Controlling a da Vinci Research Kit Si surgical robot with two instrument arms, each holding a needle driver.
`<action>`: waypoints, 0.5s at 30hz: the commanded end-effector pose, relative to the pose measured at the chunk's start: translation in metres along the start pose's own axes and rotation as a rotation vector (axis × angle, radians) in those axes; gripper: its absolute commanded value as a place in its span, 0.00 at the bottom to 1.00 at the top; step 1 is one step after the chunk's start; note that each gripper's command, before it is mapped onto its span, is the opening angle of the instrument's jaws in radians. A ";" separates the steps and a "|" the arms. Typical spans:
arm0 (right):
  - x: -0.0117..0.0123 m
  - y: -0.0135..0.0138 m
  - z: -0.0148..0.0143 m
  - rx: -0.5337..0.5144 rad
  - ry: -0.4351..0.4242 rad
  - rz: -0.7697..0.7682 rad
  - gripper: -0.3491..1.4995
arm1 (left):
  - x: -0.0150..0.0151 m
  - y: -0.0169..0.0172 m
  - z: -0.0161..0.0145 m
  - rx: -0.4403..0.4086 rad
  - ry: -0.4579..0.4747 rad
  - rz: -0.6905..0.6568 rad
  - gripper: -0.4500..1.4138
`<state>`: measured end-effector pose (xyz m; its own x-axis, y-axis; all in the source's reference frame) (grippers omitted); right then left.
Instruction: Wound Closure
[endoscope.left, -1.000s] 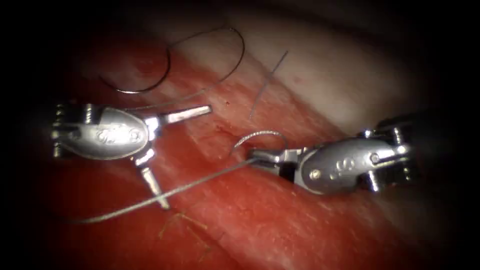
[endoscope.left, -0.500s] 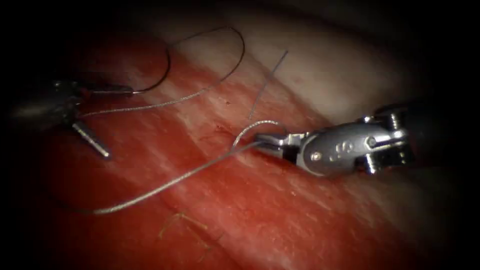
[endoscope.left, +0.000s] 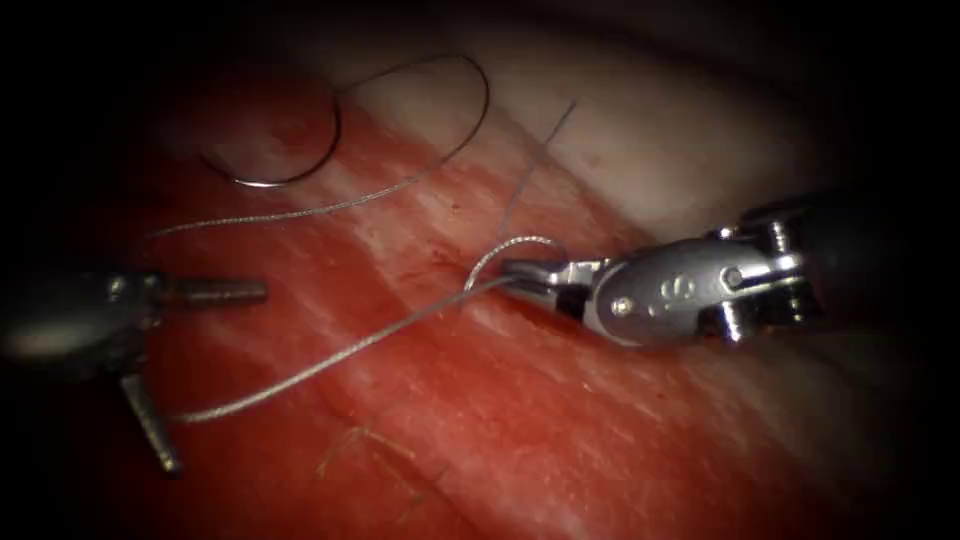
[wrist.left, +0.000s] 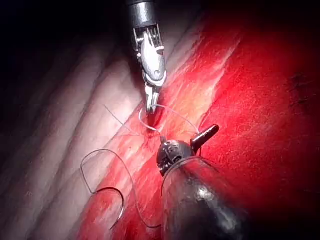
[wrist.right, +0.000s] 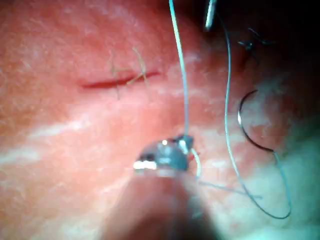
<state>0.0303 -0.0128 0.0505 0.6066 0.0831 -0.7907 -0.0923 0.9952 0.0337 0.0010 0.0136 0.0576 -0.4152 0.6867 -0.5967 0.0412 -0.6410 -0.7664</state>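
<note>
The dark curved needle (endoscope.left: 285, 172) lies free on the tissue (endoscope.left: 600, 430) at the upper left, held by neither tool and not in the tissue. Its thread (endoscope.left: 340, 352) arcs off its tail, runs back left, then crosses to a small loop (endoscope.left: 515, 245) where it enters the tissue. My right tool (endoscope.left: 512, 272) is shut on the thread at that loop. My left tool (endoscope.left: 218, 380) sits at the far left, wide open, holding nothing; the thread passes between its jaws. The needle (wrist.left: 114, 200) and the right tool (wrist.left: 151, 107) also show in the left wrist view.
A short cut end of thread (endoscope.left: 535, 160) lies on the pale tissue above the loop. Yellowish old stitches (endoscope.left: 360, 440) cross a red slit (wrist.right: 120, 82) lower down. The tissue is red around both tools.
My left tool drew back to the left, away from the loop, then dropped lower, staying open. The right tool shifted slightly up and left, still on the thread. The needle stayed put.
</note>
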 end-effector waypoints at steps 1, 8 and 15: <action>0.0001 -0.0005 0.0006 0.000 0.000 0.000 0.00 | -0.0013 -0.0005 0.0016 0.020 -0.025 0.009 0.77; 0.0002 -0.0007 0.0004 0.001 0.001 0.000 0.00 | -0.0030 -0.0017 0.0030 0.092 -0.078 0.021 0.45; 0.0001 -0.0007 0.0002 0.002 0.001 -0.001 0.00 | -0.0030 -0.0005 0.0025 0.089 -0.118 0.019 0.00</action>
<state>0.0300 -0.0130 0.0501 0.6072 0.0827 -0.7902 -0.0917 0.9952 0.0337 0.0006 0.0113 0.0596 -0.5200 0.6349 -0.5714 -0.0321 -0.6830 -0.7297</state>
